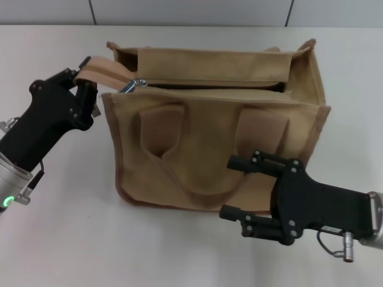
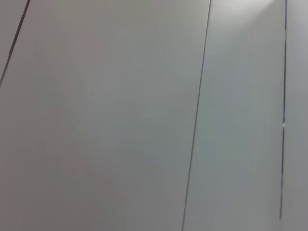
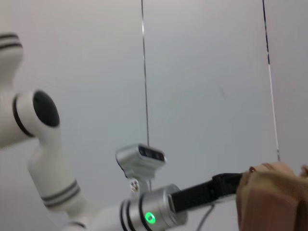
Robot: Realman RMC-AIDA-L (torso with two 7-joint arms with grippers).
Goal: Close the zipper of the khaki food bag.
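1. The bag (image 1: 215, 143) stands upright on the white table (image 1: 60, 239), near the middle of the head view, its handled front toward the robot. Part of it also shows in the right wrist view (image 3: 269, 197).
2. The bag's top gapes: a dark slot runs along the zipper (image 1: 209, 85) from the silver pull (image 1: 133, 85) at the bag's left end to the right end. Nothing inside can be made out.
3. The left gripper (image 1: 90, 81) is at the bag's upper left corner, its fingers pressed onto the tan zipper tail (image 1: 99, 67) that sticks out beyond the pull. The pull itself lies just beside the fingers, untouched.
4. The right gripper (image 1: 236, 188) hovers before the bag's lower right front, fingers spread, one over the fabric and one over the table at the bottom edge; contact cannot be told.
5. Bare table lies left of, before and right of the bag; a wall (image 1: 191, 12) rises behind it.
6. The left wrist view shows only pale panels (image 2: 120, 120) with seams.
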